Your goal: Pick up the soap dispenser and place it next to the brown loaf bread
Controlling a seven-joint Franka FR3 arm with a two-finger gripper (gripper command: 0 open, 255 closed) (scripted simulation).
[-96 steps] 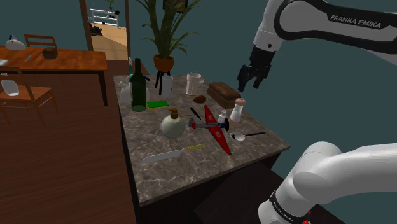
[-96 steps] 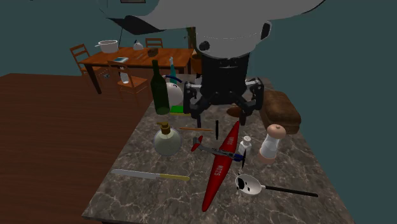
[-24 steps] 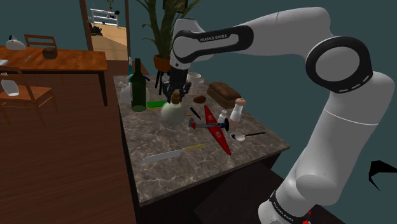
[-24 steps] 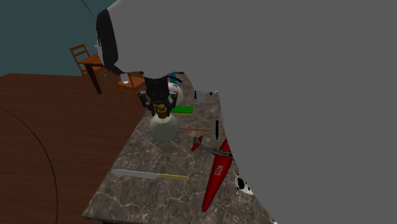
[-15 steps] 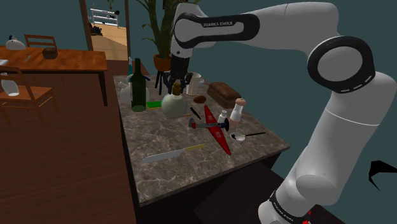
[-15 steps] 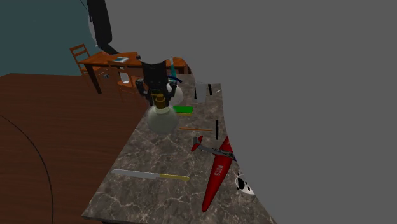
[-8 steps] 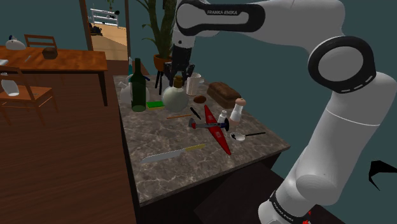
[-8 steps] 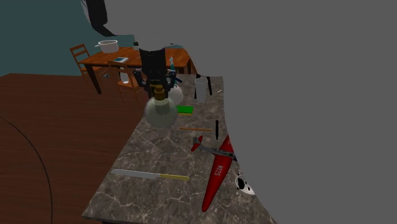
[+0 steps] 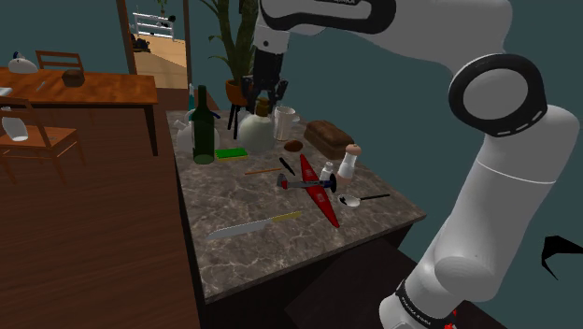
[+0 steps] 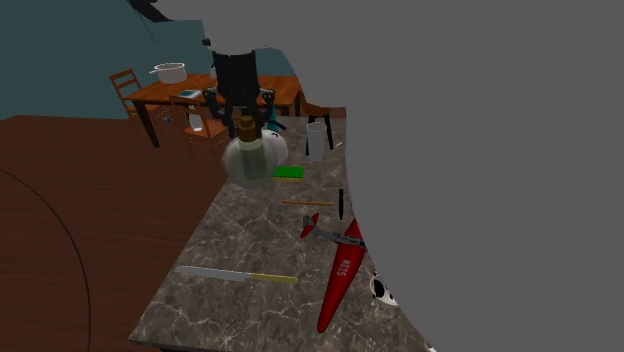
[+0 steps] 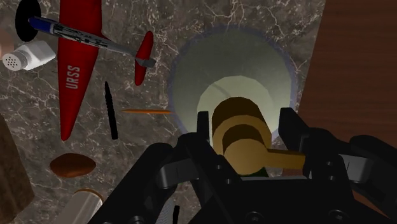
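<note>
Along the shoulder view's left of the marble counter (image 9: 245, 260), you have one green bottle (image 9: 202, 131), upright, with one green sponge (image 9: 232, 153) just beside its base. Next: the gripper (image 9: 261, 103), fingers (image 11: 289, 130) drawn in and clamped on the gold neck of the soap dispenser (image 9: 255, 121). It is one round pale flask, hanging clear of the counter. The neck hold is probably because the body looks too wide to clasp, and the height lets it clear the clutter. Right of it stand one white mug (image 9: 285, 122) and one brown loaf (image 9: 327, 136), your target, with one small brown oval (image 9: 292, 146) touching or just beside it. Further right: one white shaker (image 9: 327, 172), one brown-capped shaker (image 9: 348, 161), one spoon (image 9: 360, 198). Nearer you lie one red toy plane (image 9: 318, 192) and one knife (image 9: 254, 224). Room beside the loaf looks tight.
</note>
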